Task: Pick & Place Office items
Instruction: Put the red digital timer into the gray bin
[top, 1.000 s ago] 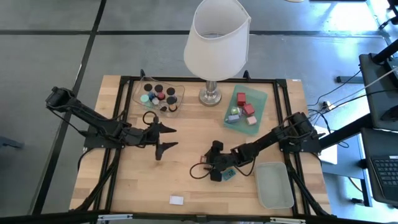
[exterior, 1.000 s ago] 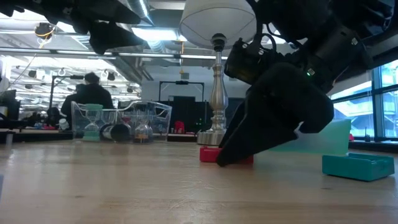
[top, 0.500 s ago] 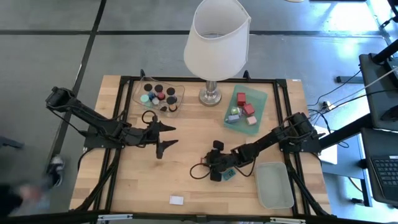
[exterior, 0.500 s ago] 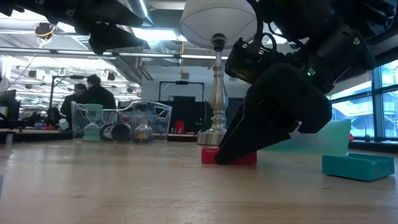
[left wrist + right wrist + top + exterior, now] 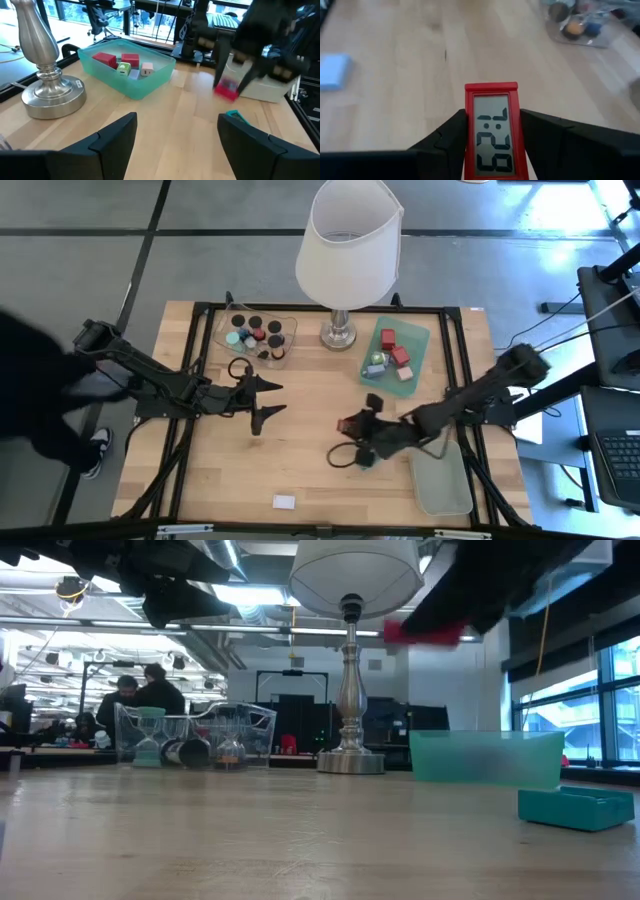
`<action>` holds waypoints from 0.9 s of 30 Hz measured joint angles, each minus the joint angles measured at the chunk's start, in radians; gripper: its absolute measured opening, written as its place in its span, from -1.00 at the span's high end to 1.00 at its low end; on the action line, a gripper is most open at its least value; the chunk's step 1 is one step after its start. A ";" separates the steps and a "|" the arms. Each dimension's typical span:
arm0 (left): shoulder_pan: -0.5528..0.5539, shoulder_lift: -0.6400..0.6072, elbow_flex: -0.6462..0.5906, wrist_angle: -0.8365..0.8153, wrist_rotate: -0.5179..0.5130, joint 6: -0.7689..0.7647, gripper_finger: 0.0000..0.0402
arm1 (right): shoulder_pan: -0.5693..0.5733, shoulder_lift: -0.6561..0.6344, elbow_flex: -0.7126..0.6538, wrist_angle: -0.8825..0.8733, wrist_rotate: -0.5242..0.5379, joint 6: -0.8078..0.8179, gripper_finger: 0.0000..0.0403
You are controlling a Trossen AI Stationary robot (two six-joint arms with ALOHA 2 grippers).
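A small red clock with a grey digit display (image 5: 492, 131) hangs above the table's middle right, my right gripper (image 5: 349, 426) shut on it. It also shows in the low view as the red clock (image 5: 422, 633) high up, and in the left wrist view as the red clock (image 5: 226, 90). A flat teal piece (image 5: 366, 461) lies on the wood just beneath. My left gripper (image 5: 264, 400) stands open left of centre, holding nothing. More office items lie in the clear tray (image 5: 256, 335) and the green tray (image 5: 397, 350). My right gripper pinches the red clock by its two long side edges (image 5: 468, 135) between its two fingers (image 5: 445, 142). The fingers come from the table's right side, slanting down. The display faces the wrist camera. The clock is lifted clear of the table.
A big lamp with a white shade (image 5: 348, 242) stands at the back middle on a metal foot (image 5: 340, 334). A pale empty tray (image 5: 440, 476) sits at the near right. A small white piece (image 5: 284, 501) lies near the front edge. People stand in the room behind.
My right gripper has shut on the red clock, which lay on the table, and has lifted it well clear, going up and a little toward the table's right edge. The teal piece has stayed on the wood.
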 joint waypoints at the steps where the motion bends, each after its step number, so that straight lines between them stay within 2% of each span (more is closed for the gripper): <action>1: 0.000 0.000 0.000 0.000 0.000 0.000 -0.36 | 0.015 -0.039 0.000 -0.043 0.013 0.026 0.22; 8: 0.000 0.000 0.000 0.000 0.000 -0.011 -0.35 | 0.139 -0.310 0.002 -0.317 0.021 0.289 0.22; 13: 0.000 0.000 0.000 -0.003 0.000 -0.011 -0.36 | 0.263 -0.438 0.002 -0.568 0.021 0.437 0.22; 20: 0.000 0.000 0.000 -0.004 0.001 -0.010 -0.35 | 0.427 -0.439 0.002 -0.857 0.003 0.736 0.22; 27: 0.000 0.000 0.000 -0.009 0.001 -0.010 -0.36 | 0.544 -0.363 0.002 -0.921 -0.111 0.945 0.22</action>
